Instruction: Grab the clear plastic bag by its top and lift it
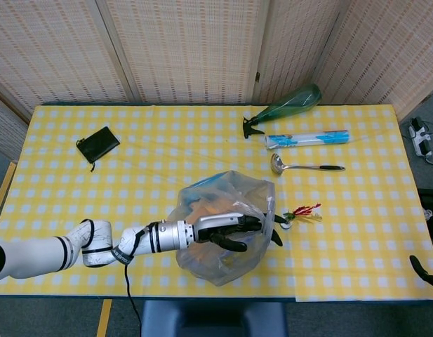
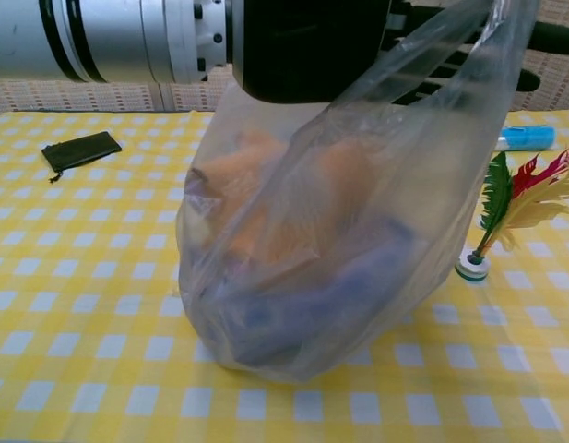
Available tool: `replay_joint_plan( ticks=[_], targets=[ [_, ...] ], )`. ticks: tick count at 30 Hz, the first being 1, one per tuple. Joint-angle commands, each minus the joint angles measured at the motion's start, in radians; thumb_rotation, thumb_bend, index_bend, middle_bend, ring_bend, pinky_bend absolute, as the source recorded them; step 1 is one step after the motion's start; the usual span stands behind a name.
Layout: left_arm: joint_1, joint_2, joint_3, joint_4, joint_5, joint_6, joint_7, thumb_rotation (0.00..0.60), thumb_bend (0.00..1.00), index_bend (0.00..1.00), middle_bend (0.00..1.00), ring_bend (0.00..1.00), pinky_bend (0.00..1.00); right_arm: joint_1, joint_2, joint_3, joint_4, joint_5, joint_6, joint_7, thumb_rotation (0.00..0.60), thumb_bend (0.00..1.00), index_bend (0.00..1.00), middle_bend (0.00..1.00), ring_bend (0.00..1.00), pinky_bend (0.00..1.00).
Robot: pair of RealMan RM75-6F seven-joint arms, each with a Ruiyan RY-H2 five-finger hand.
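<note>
The clear plastic bag [image 1: 223, 225], holding orange and bluish contents, stands on the yellow-and-white checked table [image 1: 97, 203] near its front edge, its base resting on the cloth in the chest view. The left hand [image 1: 234, 232] reaches in from the left and lies across the bag's open top with dark fingers [image 1: 252, 223] stretched toward the right rim; whether they actually pinch the plastic cannot be told. Just right of the bag stands a small red, green and yellow feathered shuttlecock [image 1: 300, 214], well below the fingertips. Further back lie a metal ladle with a black handle [image 1: 304, 166], a blue-and-white tube [image 1: 307, 139] and a green glass bottle on its side [image 1: 283, 109]. A black pouch [image 1: 97, 144] lies well apart at the left rear. Bare cloth spreads left of the bag. Of the right hand [image 1: 427, 272] only a dark sliver shows at the right edge.
</note>
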Motion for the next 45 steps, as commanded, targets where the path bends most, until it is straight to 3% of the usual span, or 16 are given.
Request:
replay_joint_plan(
  ticks=[1, 6, 10, 15, 20, 24, 27, 37, 45],
  targets=[
    [-0.02, -0.012, 0.015, 0.039, 0.013, 0.055, -0.064, 0.228, 0.1, 0.05, 0.28, 0.21, 0.17, -0.002, 0.0, 0.002, 0.002, 0.007, -0.002, 0.002, 0.6, 0.31, 0.0, 0.0, 0.0, 0.0],
    [-0.029, -0.015, 0.018, 0.048, -0.004, 0.073, -0.082, 0.23, 0.09, 0.08, 0.28, 0.22, 0.21, -0.006, 0.0, 0.006, 0.002, 0.011, 0.003, 0.006, 0.6, 0.31, 0.0, 0.0, 0.0, 0.0],
    [-0.036, -0.016, 0.012, 0.038, -0.033, 0.056, -0.035, 0.321, 0.09, 0.12, 0.28, 0.21, 0.27, -0.012, 0.0, 0.007, 0.004, 0.008, 0.014, 0.011, 0.6, 0.31, 0.0, 0.0, 0.0, 0.0],
    [-0.036, -0.025, 0.007, 0.029, -0.063, 0.045, 0.006, 0.37, 0.1, 0.14, 0.28, 0.22, 0.33, -0.014, 0.001, 0.006, 0.009, 0.004, 0.014, 0.017, 0.6, 0.31, 0.0, 0.0, 0.0, 0.0],
    [-0.019, -0.038, -0.016, 0.011, -0.122, 0.033, 0.107, 0.495, 0.1, 0.19, 0.32, 0.32, 0.44, -0.017, 0.003, 0.008, 0.013, 0.005, 0.019, 0.028, 0.6, 0.31, 0.0, 0.0, 0.0, 0.0],
    [0.004, -0.038, -0.036, -0.027, -0.167, 0.033, 0.192, 0.599, 0.1, 0.28, 0.4, 0.43, 0.6, -0.017, 0.002, 0.008, 0.017, 0.006, 0.016, 0.029, 0.6, 0.31, 0.0, 0.0, 0.0, 0.0],
    [0.015, -0.033, -0.054, -0.062, -0.193, 0.031, 0.203, 0.6, 0.1, 0.31, 0.44, 0.5, 0.66, -0.017, 0.002, 0.008, 0.018, 0.01, 0.009, 0.03, 0.6, 0.31, 0.0, 0.0, 0.0, 0.0],
    [0.041, -0.021, -0.1, -0.13, -0.254, 0.011, 0.19, 0.6, 0.12, 0.38, 0.48, 0.55, 0.74, -0.023, 0.003, 0.007, 0.021, 0.002, 0.02, 0.034, 0.6, 0.31, 0.0, 0.0, 0.0, 0.0],
    [0.082, 0.038, -0.183, -0.298, -0.43, -0.058, 0.266, 0.6, 0.17, 0.47, 0.58, 0.64, 0.83, -0.024, 0.002, 0.006, 0.022, -0.005, 0.024, 0.032, 0.6, 0.31, 0.0, 0.0, 0.0, 0.0]
  ],
)
